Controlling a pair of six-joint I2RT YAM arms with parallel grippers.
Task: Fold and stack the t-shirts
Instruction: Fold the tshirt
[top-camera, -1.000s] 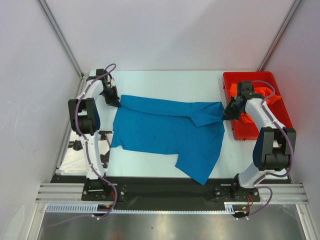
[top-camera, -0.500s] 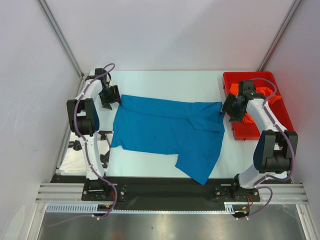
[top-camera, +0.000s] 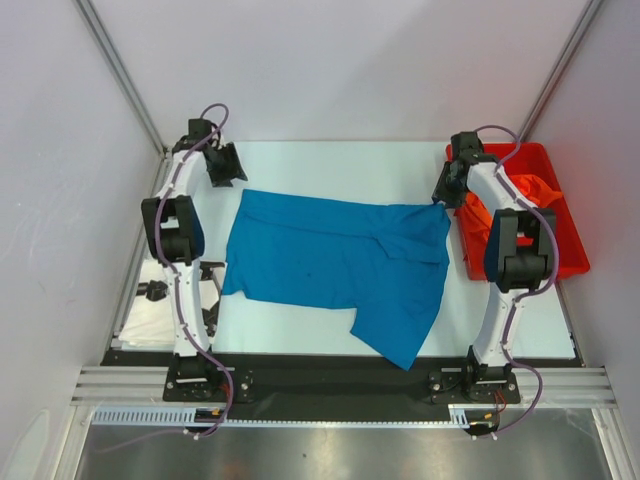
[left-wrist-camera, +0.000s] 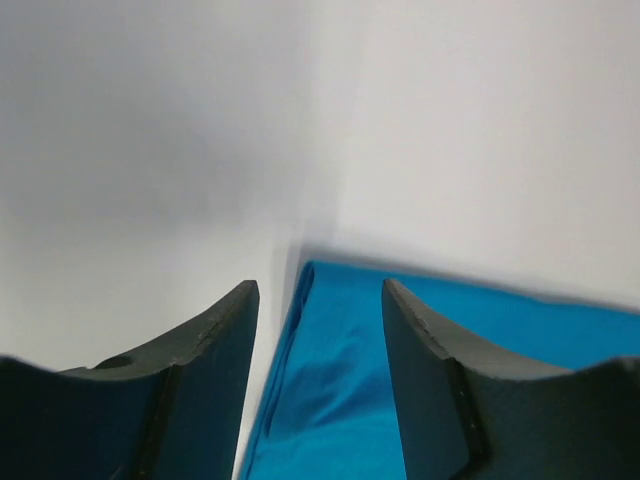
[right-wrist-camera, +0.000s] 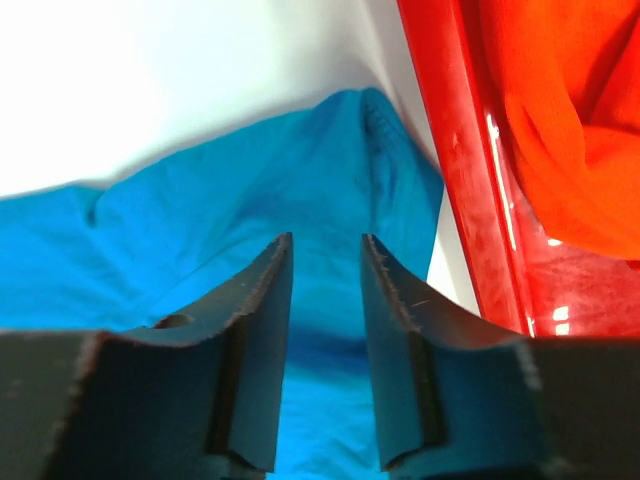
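Red bin (top-camera: 566, 246): orange t-shirt (top-camera: 532, 190) inside | blue t-shirt (top-camera: 330, 260) on table (top-camera: 330, 165)

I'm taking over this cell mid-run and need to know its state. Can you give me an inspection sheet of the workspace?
Surface: white table, no stains seen.
Job's things: blue t-shirt laid across the middle, partly folded; orange t-shirt bunched inside the bin.
Clutter: red bin at the far right corner.
Grippers: left claw open and empty, just off the blue t-shirt's far left corner; right claw open, over its far right corner, beside the bin.
Cables: purple cables run along both arms, off the cloth.
Surroundings: white walls, metal frame posts.
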